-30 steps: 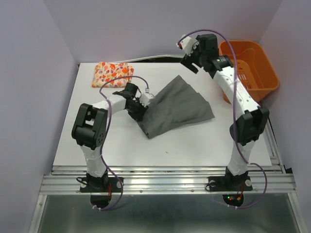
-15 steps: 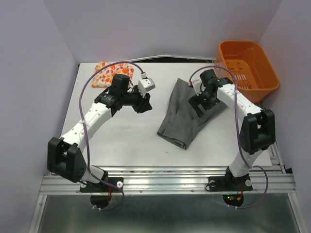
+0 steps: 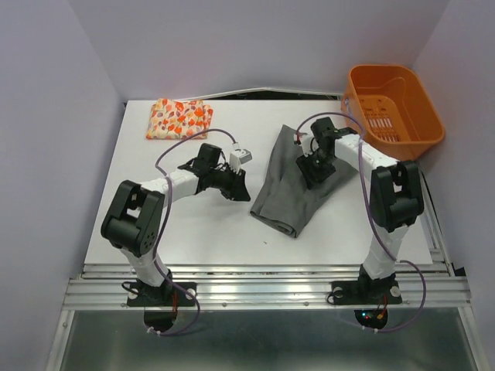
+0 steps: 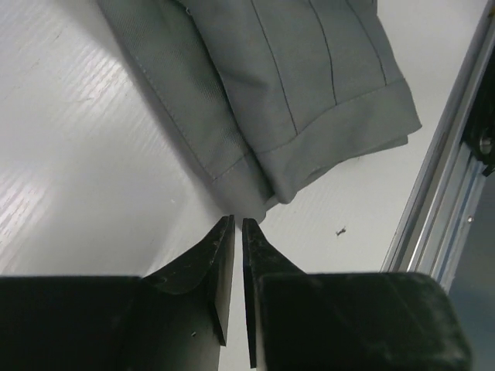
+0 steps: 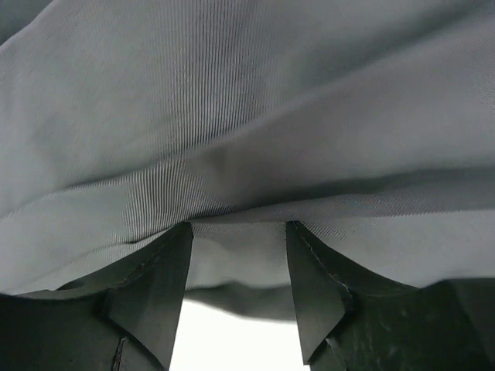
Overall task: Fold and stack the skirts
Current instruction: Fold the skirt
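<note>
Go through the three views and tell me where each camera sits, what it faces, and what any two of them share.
Top external: above and behind the bases, looking down on the table, both arms, printed skirt, basket.
Left wrist: on the left arm, low over the table, facing the grey skirt; left gripper nearly closed, empty.
Right wrist: pressed close to grey cloth; right gripper parted around a fold.
Shared: all three show the grey skirt.

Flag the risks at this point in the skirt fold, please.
1. The right gripper is pressed into the grey skirt with jaws apart; closing may pinch several layers and drag the fold open.
2. The left gripper, nearly shut with nothing between its jaws, sits just off the skirt's hem corner; a forward push could shove the cloth instead of grasping it.
3. The grey skirt lies a short way from the folded printed skirt, but carrying it over may undo the fold.
</note>
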Controlling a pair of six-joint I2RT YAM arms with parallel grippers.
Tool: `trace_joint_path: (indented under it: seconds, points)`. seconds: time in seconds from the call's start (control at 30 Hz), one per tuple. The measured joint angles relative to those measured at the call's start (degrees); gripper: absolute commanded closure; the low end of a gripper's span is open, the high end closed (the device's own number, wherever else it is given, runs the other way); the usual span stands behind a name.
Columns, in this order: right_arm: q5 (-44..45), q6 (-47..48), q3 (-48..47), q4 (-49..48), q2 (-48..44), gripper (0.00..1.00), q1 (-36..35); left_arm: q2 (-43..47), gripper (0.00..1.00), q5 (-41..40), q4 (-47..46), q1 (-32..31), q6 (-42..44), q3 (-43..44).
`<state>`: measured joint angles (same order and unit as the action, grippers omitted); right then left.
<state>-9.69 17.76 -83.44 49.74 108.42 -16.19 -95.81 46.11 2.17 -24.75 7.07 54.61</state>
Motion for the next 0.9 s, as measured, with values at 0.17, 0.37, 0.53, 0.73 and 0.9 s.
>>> trace_joint_path:
  seconds: [0.17,0.37,0.53,0.73,0.9]
  points:
    - [-0.66,0.92,-0.07,-2.99,4.70,0.44,-1.01,-6.36,0.88,3.48,-5.66,0.00,-6.75,0.52]
    - [2.40,3.85,-5.64,-4.90,9.62,0.43,-5.60,-12.92,1.00,5.86,-6.62,-0.48,-13.33,1.36]
    - [3.69,8.33,-12.85,-9.03,14.51,0.36,-9.20,-12.04,1.00,7.37,-10.58,-6.03,-16.76,-0.59]
    - [3.63,12.63,-14.38,-11.69,13.35,0.25,-10.12,-4.74,0.81,10.49,-18.10,-17.31,-21.38,-7.02]
    - [3.23,13.38,-11.63,-12.31,3.37,0.28,-7.54,8.70,0.68,10.19,-20.37,-17.27,-20.83,-12.74]
